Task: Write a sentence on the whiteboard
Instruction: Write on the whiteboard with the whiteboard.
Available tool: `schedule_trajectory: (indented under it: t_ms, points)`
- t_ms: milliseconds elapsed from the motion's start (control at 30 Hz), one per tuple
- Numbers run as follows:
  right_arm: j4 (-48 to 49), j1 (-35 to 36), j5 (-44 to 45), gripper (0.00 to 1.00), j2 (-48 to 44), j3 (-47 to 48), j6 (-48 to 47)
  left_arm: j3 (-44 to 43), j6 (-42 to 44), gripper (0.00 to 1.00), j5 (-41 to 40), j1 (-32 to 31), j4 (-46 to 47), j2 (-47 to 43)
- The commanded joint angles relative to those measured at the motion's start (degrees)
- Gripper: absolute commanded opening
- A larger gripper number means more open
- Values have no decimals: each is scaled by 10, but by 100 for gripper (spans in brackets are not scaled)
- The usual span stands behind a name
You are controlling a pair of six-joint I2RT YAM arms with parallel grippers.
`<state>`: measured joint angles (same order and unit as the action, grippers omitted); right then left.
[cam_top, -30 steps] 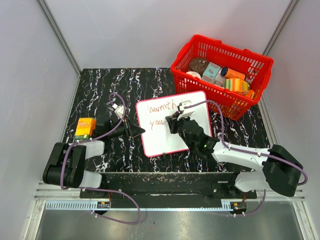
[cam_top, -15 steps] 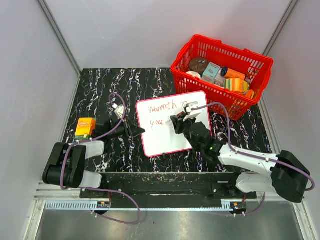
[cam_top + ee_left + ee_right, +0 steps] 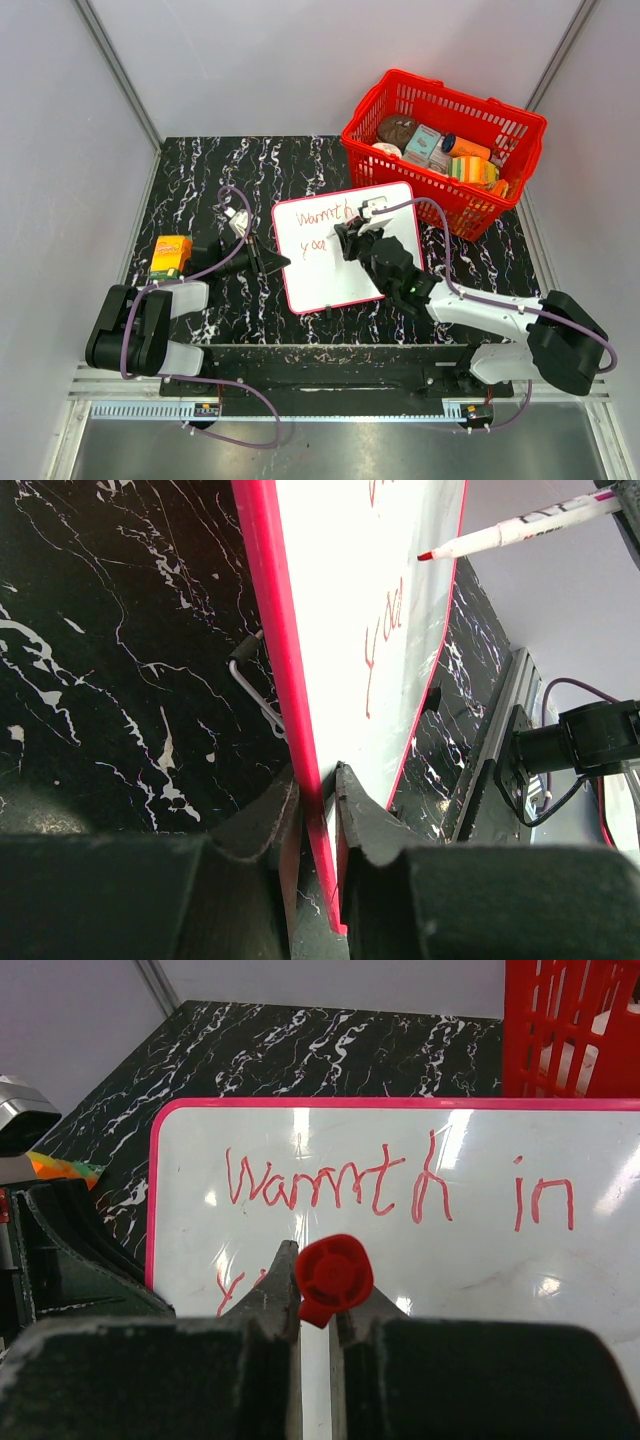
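1. Nearest me, my left gripper (image 3: 318,780) is clamped on the red-framed left edge of the whiteboard (image 3: 335,278), one finger on each face.
2. The board sits mid-table (image 3: 200,170) between the two arms, propped up on a wire stand (image 3: 252,680).
3. My right gripper (image 3: 312,1305) is closed around a red marker (image 3: 520,528), its cap end (image 3: 333,1275) poking up between the fingers. The tip is over the board just right of the second line; can't tell if it's actually touching.
4. The sentence (image 3: 340,1185) so far reads "Warmth in" on top, with "you" (image 3: 385,630) started below.
5. Off to the left is a small orange box (image 3: 172,255).
6. At the far right corner is a red basket (image 3: 480,200) full of groceries, just beside the board's top corner.
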<state>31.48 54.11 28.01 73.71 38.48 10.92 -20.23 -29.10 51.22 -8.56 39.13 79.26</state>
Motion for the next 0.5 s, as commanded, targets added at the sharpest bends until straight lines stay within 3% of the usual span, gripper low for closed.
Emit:
schedule_trajectory:
  t_ms: [0, 467]
  points:
    - [30, -6, 19, 0, 7, 28, -11, -16, 37, 0, -8, -6, 18, -1]
    - [2, -8, 5, 0, 13, 15, 5, -16, 37, 0, -7, -6, 17, -2]
